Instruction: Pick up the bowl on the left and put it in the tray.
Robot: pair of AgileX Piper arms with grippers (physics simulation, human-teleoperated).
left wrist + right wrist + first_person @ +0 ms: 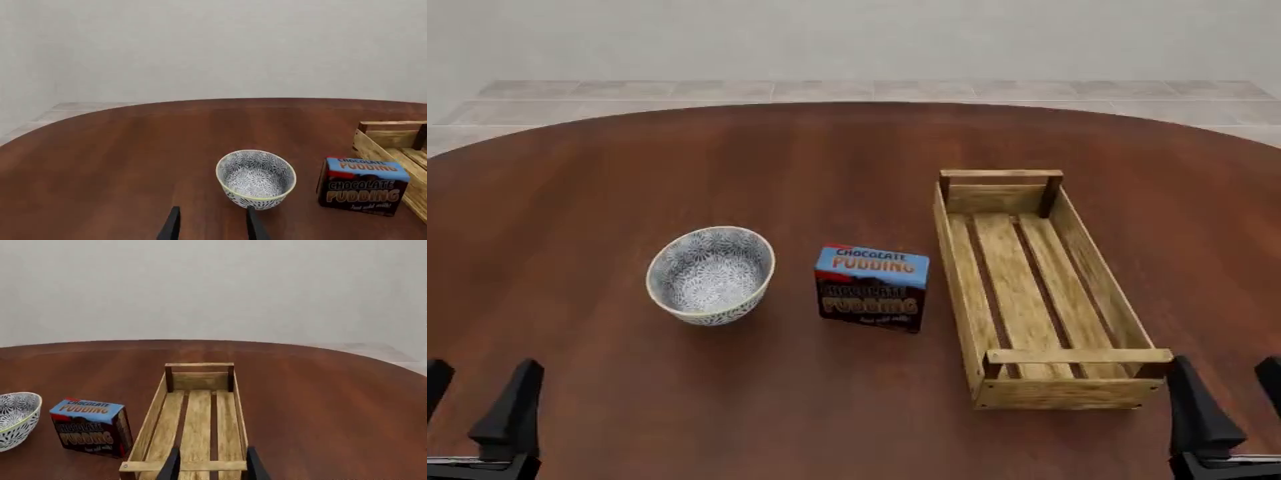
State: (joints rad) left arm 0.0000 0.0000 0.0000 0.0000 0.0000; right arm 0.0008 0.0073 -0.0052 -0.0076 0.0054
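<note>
I see the bowl (710, 275) ahead of my left gripper (478, 400), nearer than the right gripper (1225, 398); both are released, holding nothing.

Simulated bare room: round wooden table (587, 180), blank wall (854, 35), tiled floor (827, 90).

Worktop (587, 180): polished reddish-brown wood, slight sheen. Tray (1094, 290): pale, rough-grained plank wood, matt. Bowl (710, 274): smooth glazed ceramic. Pudding box (872, 288): printed cardboard.

Round brown table (601, 170) bearing bowl (710, 274), pudding box (872, 288), wooden tray (1034, 290).
</note>
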